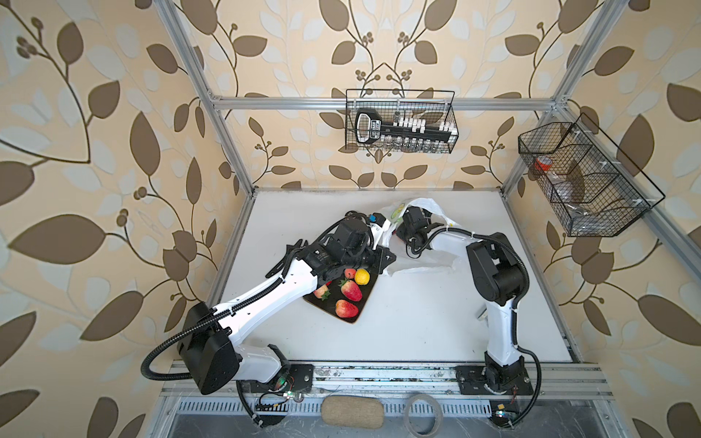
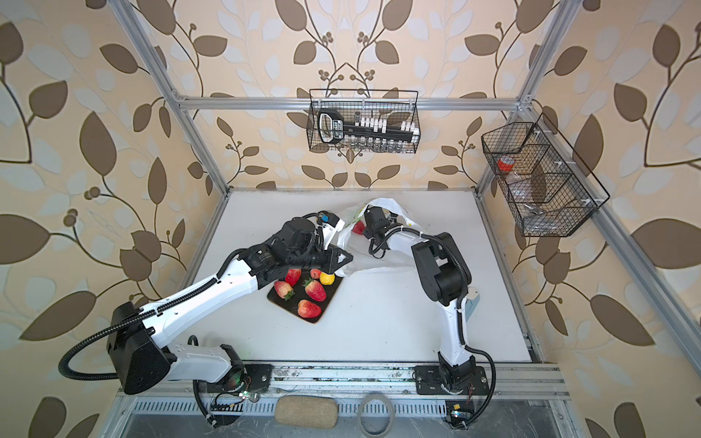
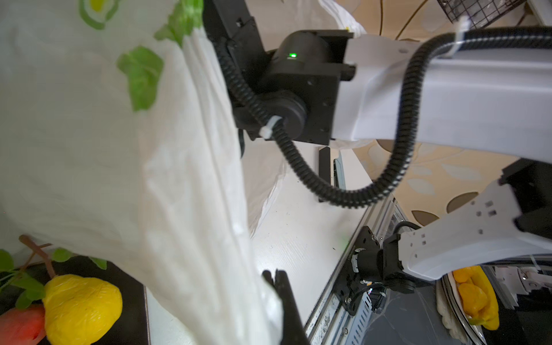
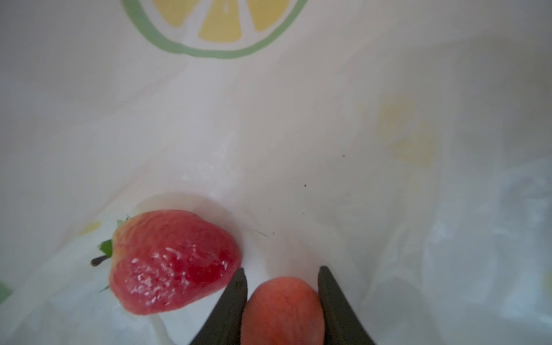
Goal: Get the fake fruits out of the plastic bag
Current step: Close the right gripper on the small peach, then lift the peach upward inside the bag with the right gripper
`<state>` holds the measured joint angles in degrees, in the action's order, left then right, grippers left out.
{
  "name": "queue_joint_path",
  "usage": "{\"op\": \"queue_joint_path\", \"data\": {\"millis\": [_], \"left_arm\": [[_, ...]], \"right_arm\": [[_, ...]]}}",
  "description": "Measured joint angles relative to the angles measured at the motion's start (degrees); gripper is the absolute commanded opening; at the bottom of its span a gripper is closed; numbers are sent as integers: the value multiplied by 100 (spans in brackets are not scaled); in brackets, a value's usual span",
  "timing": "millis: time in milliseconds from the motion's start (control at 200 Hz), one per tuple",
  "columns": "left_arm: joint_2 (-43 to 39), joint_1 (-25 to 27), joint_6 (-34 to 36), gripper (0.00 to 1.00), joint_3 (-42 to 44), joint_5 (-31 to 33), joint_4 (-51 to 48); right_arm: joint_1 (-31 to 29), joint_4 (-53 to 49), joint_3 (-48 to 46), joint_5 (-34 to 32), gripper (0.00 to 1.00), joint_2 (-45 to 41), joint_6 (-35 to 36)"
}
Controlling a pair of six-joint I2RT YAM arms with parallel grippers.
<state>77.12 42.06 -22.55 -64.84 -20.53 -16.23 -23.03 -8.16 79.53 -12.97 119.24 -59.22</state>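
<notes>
While extraction is under way, holdings stand thus.

1. Plastic bag (image 3: 104, 167): crumpled on the desk (image 1: 417, 322) toward its far side, mouth raised and open.
2. Left hand (image 3: 273, 273): jaws together on a fold of the bag's rim, holding that edge up well above the table, by the far right corner of the black board (image 2: 293, 305).
3. Right hand (image 4: 282, 270): reached inside the bag. Its fingers (image 4: 234, 301) are clamped on a pink-red round fruit (image 4: 282, 310), one against each side in the right wrist view. Whether the fruit is lifted off the bag's floor cannot be told.
4. Strawberry (image 4: 170, 263): loose in the bag, just beside the held fruit. Whether it touches the nearer finger cannot be told.
5. Black board: on the desk beside the bag. It carries the yellow pear (image 1: 361, 276) at the corner nearest the bag, several board strawberries (image 1: 351, 290) and one small red fruit (image 1: 349, 273) next to the pear.

Step in hand (judged): pick-up of the round fruit from within the bag. Most fruits are out, and at least two are inside.

Next move (judged): a straight withdrawal through the mouth, with the left hand letting go of the rim before the fruit is released. Check that no film is pinched with the fruit, since the smooth round surface may slip. Set down on a free patch of the board, then return for the strawberry.
</notes>
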Motion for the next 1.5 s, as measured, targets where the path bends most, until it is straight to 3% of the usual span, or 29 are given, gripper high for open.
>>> {"op": "queue_joint_path", "data": {"millis": [300,710,1081,1501], "left_arm": [[55,0,-24,0,81,142,42],[586,0,-105,0,-57,319,197],[1178,-9,-170,0,-946,756,304],[1725,-131,-195,0,-1325,909,195]], "right_arm": [[378,273,-979,319,30,-1025,175],[442,697,-1504,1888,30,-1456,643],[428,442,-1965,2120,30,-1731,1869],[426,197,-2330,2671,31,-2955,3401]]}}
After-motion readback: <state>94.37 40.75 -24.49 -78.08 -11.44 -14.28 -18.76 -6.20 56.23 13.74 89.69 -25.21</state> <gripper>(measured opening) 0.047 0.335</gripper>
